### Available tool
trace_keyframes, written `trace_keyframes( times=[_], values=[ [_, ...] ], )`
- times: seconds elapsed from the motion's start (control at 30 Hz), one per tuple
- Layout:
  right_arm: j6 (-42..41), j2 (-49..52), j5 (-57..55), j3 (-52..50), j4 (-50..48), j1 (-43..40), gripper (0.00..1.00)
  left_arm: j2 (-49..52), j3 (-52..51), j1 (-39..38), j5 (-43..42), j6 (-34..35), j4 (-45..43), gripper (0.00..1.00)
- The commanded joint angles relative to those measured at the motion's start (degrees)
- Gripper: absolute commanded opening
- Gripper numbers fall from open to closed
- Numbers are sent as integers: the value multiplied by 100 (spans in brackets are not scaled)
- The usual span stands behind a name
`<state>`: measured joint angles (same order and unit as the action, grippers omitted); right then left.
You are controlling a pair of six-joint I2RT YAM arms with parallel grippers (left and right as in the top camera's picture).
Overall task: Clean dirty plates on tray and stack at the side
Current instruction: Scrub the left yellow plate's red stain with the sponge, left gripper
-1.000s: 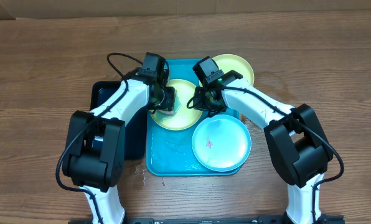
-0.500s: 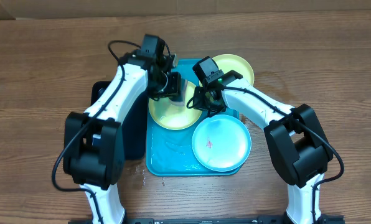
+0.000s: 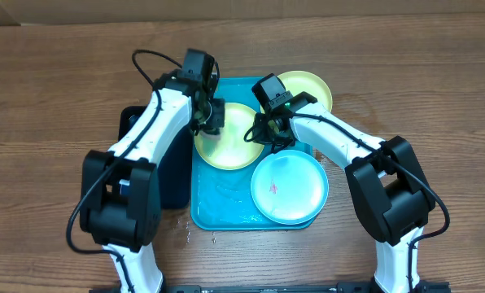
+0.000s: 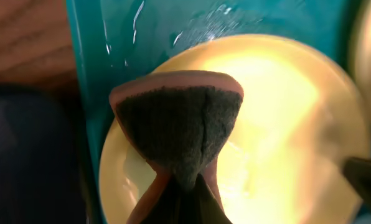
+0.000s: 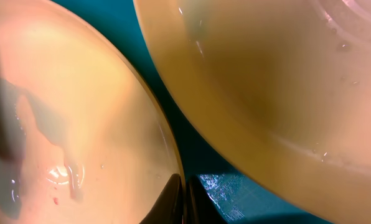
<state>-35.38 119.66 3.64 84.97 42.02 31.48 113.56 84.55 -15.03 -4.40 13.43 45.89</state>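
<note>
A lime-green plate (image 3: 234,140) lies at the back of the turquoise tray (image 3: 222,207). My left gripper (image 3: 213,122) is shut on a pink sponge (image 4: 179,124) with a dark scouring face, held over that plate's left part (image 4: 285,124). My right gripper (image 3: 261,134) is shut on the same plate's right rim; its fingers (image 5: 173,199) pinch the edge. The plate's wet surface (image 5: 79,124) shows small red specks. A second green plate (image 3: 308,89) leans over the tray's back right corner. A light-blue plate (image 3: 290,185) with a red smear lies front right.
A black tray (image 3: 165,163) sits against the turquoise tray's left side and shows in the left wrist view (image 4: 23,155). The tray floor (image 5: 235,193) is wet between the plates. Brown wooden table (image 3: 55,98) lies all around.
My left gripper, with the sponge, swung toward the plate's back and has come back toward its left rim. The right gripper and the plates have not moved.
</note>
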Motion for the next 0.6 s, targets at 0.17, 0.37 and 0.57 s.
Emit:
trace_keyframes(
  times=[0.17,0.37,0.57],
  values=[
    [-24,4,-17,92,-44,-4,4,507,-455,-87,2,72,-313,4],
    [-24,4,-15,92,-46,-4,4,999,-490,-87,-533,136,-308,4],
    [-24,4,-11,92,-68,-4,4,1056,-404,66,-1458,-79,-129,4]
  ],
)
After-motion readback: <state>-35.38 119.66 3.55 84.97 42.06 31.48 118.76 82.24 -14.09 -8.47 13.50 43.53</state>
